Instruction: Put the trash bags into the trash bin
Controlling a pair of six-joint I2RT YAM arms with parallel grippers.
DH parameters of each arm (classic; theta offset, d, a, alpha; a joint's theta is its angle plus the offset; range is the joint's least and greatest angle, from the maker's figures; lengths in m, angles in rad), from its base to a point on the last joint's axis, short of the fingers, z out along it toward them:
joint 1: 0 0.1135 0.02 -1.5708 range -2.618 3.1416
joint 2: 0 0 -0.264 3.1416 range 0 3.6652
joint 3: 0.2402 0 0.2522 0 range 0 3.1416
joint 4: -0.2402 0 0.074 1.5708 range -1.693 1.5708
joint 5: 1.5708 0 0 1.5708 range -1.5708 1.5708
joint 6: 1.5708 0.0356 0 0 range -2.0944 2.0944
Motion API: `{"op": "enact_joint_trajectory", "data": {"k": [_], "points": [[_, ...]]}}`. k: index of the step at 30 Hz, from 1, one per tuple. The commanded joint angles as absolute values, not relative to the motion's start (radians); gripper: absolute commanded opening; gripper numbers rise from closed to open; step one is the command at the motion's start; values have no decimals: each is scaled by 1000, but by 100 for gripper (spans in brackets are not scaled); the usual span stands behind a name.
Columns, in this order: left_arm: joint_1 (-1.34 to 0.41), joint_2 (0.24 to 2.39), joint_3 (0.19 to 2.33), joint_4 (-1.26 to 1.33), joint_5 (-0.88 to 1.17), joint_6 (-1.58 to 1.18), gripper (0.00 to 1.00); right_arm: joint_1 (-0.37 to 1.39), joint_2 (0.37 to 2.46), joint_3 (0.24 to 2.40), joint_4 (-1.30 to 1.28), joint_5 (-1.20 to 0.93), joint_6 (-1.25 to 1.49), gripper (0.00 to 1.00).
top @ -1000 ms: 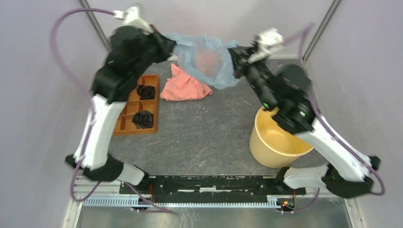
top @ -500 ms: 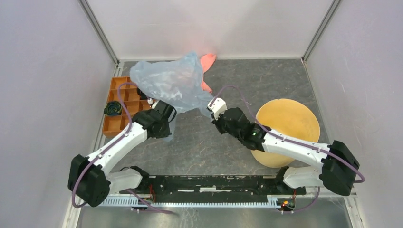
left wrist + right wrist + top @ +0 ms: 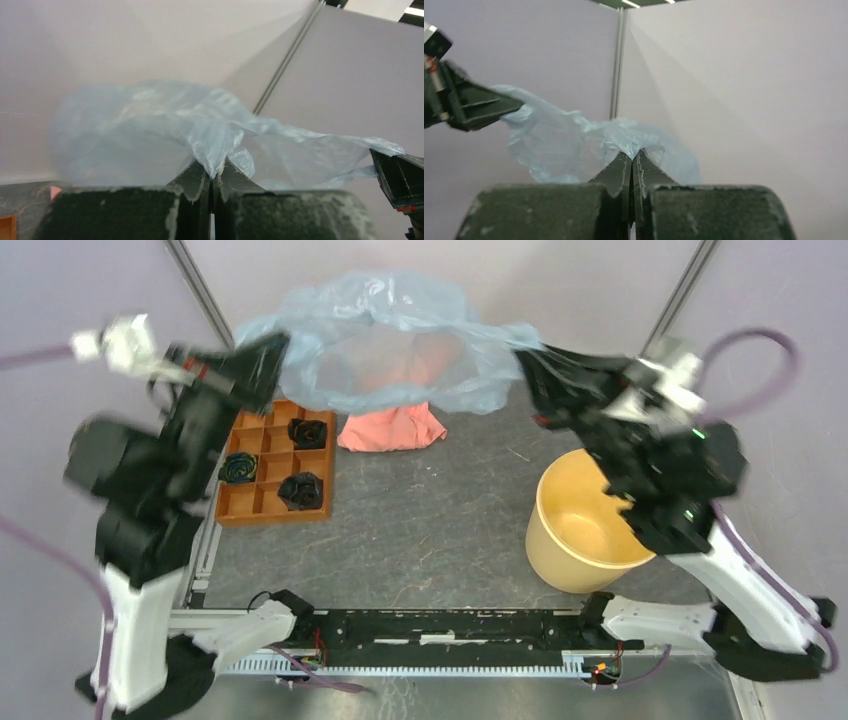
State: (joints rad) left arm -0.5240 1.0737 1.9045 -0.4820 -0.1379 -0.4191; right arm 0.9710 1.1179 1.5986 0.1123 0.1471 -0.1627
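The pale bluish trash bag point(image 3: 385, 335) hangs spread open high above the back of the table, stretched between both grippers. My left gripper point(image 3: 272, 348) is shut on its left edge; the film is pinched between the fingers in the left wrist view point(image 3: 214, 170). My right gripper point(image 3: 527, 358) is shut on its right edge, seen pinched in the right wrist view point(image 3: 632, 156). The cream trash bin point(image 3: 583, 523) stands upright and open at the front right, below the right arm, well apart from the bag.
A salmon-pink cloth point(image 3: 392, 427) lies on the table under the bag. An orange compartmented tray point(image 3: 266, 465) with dark rolled items stands at the left. Grey walls close in the back and sides.
Both arms have swung up and apart from low over the table's middle. The bag, bunched half a second ago, is now stretched wide and raised at the back.
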Motion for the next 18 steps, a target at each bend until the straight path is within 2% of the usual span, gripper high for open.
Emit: {"op": "enact_joint_trajectory", "data": {"k": [1,4,6,9,11,13,15,16,18], "points": [[-524,821,1454,-267,-206,-427,2,975,1008,1248,260,170,-196,1],[-523,770,1119,-471,-312,-595,2,967,1062,1041,184,292,-90,0],[-523,793,920,-588,-280,-685,2,949,1151,972,73,212,8,0],[-522,838,803,-657,-215,-712,2,946,1180,921,55,61,74,0],[-520,860,870,-645,-195,-674,2,945,1146,945,91,66,65,0],[-521,889,1034,-607,-189,-595,2,945,1146,1082,69,119,15,0],[-522,969,1284,-594,-178,-506,2,945,1196,1295,-10,164,-56,1],[-523,1015,1480,-600,-157,-469,2,945,1216,1415,-55,173,-83,0],[-522,1072,1704,-595,-77,-430,2,946,1237,1583,-87,139,-112,1]]}}
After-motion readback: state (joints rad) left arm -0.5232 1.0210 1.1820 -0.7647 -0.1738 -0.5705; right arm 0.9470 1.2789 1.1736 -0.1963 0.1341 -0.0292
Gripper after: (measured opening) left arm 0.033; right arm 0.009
